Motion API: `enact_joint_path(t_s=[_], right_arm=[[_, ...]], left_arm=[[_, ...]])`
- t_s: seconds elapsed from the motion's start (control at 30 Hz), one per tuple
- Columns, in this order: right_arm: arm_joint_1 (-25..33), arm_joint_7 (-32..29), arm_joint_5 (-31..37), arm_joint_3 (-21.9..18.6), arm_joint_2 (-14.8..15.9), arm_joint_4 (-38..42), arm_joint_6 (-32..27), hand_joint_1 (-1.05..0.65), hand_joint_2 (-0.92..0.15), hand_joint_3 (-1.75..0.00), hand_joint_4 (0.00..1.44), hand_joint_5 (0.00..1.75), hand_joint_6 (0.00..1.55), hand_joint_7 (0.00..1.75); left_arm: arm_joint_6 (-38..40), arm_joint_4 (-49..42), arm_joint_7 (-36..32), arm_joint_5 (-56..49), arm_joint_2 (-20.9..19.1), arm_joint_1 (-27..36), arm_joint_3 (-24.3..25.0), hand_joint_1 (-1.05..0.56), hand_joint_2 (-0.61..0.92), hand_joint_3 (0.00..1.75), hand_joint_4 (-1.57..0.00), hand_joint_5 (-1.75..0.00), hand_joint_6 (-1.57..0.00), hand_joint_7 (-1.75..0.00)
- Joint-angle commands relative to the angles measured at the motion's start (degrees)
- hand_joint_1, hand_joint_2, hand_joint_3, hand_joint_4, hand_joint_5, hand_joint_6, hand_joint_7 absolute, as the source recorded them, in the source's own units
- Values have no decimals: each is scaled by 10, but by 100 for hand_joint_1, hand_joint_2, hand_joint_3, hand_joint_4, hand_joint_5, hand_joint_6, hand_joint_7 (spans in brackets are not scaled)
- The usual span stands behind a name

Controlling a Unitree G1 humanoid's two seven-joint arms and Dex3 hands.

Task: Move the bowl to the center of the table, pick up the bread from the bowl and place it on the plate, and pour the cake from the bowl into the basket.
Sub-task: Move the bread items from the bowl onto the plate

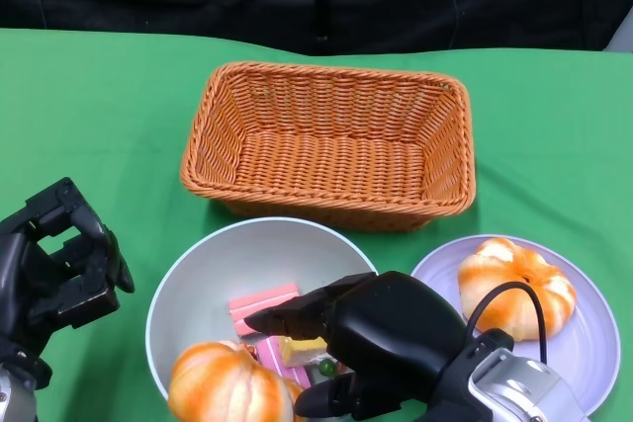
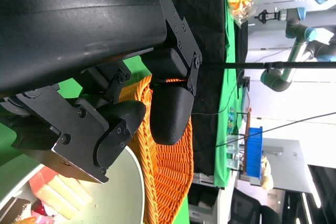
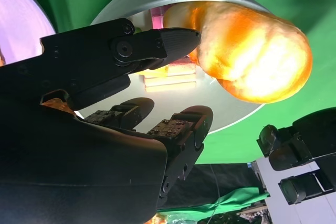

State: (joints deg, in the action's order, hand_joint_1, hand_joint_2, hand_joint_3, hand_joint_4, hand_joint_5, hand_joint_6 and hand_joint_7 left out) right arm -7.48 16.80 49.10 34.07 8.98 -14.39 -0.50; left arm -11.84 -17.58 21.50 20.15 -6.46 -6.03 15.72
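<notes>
The pale bowl stands at the front middle of the table, just before the wicker basket. In it lie pink and yellow cake pieces and an orange bread at its near edge. My right hand hovers over the bowl, fingers apart and pointing at that bread. In the right wrist view the bread lies just past the fingertips, not gripped. A second orange bread sits on the lilac plate. My left hand hangs left of the bowl, fingers half bent, holding nothing.
The basket holds nothing and almost touches the bowl's far rim. Green cloth covers the table, with a black backdrop behind. The plate sits close to the bowl's right side. Bare cloth lies to the left of the basket.
</notes>
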Motion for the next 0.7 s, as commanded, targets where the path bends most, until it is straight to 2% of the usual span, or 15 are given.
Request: enact_joint_path(t_s=[0.03,0.7], right_arm=[[-5,-6,-1,0,2,0,5,-73,-92,-20,51,1,49,0],[20,-7,11,1,14,-28,14,-74,-92,-22,52,1,50,0]], left_arm=[[-7,-5,-1,3,-6,-7,5,1,51,128,-95,-175,-78,-174],[7,23,0,13,-6,4,3,3,49,133,-95,-175,-78,-174]])
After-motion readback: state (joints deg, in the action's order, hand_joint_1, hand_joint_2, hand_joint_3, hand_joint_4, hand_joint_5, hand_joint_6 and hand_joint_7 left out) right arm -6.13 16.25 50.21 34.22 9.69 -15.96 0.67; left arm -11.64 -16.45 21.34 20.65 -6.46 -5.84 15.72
